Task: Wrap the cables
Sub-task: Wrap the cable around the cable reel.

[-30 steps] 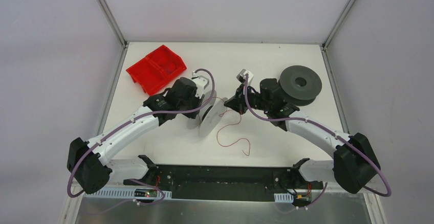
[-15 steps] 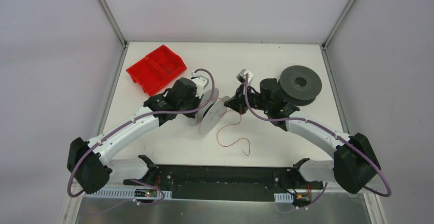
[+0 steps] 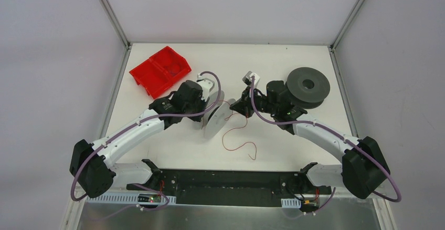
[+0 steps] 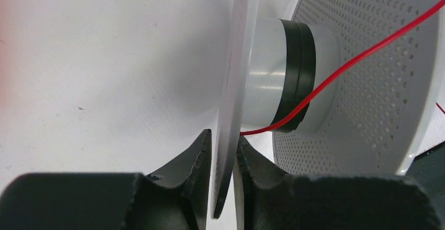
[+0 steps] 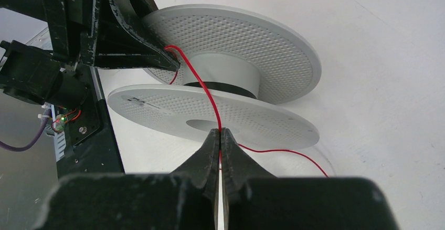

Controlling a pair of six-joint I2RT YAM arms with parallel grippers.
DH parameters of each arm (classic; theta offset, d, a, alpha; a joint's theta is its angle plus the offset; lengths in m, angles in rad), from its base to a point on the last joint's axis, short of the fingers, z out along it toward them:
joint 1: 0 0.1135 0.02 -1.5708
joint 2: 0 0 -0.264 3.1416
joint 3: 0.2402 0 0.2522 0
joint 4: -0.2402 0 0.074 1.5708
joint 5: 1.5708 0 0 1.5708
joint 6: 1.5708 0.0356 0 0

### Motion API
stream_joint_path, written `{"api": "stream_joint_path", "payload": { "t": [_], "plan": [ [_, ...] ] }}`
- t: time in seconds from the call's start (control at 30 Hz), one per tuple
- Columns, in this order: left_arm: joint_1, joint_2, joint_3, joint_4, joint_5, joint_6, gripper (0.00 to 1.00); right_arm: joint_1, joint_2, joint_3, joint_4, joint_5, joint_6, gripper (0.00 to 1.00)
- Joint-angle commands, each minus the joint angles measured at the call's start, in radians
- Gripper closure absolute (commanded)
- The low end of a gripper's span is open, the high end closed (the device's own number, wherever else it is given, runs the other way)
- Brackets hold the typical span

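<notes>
A white bench [image 3: 294,56] fills the middle of the top view, matte and evenly lit, with only soft shadows. Plain pale grey panels close it in: a back wall [image 3: 231,4] at upper centre, a left wall [image 3: 47,56] and a right wall [image 3: 399,56]. Two slanted aluminium posts [image 3: 110,12] [image 3: 354,12] mark the far corners. Along the bottom edge runs a black mounting plate [image 3: 225,180], and below it a brushed metal strip [image 3: 225,217].
</notes>
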Motion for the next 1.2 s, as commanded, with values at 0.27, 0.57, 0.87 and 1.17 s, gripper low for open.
{"api": "stream_joint_path", "payload": {
  "t": [0.27,0.57,0.87,1.17],
  "plan": [
    [0.010,0.038,0.012,0.039,0.018,-0.022,1.00,-0.001,-0.031,0.004,-0.004,-0.040,-0.014,1.00],
    [0.010,0.016,0.010,0.051,-0.015,-0.034,1.00,0.001,-0.023,0.000,-0.006,-0.050,0.007,0.91],
    [0.038,-0.099,0.020,0.011,-0.063,-0.036,1.00,0.001,-0.133,-0.084,0.034,0.064,0.026,0.47],
    [0.064,-0.225,0.117,-0.106,-0.038,-0.065,1.00,-0.001,-0.127,-0.216,0.249,0.081,-0.044,0.28]
  ]
}}
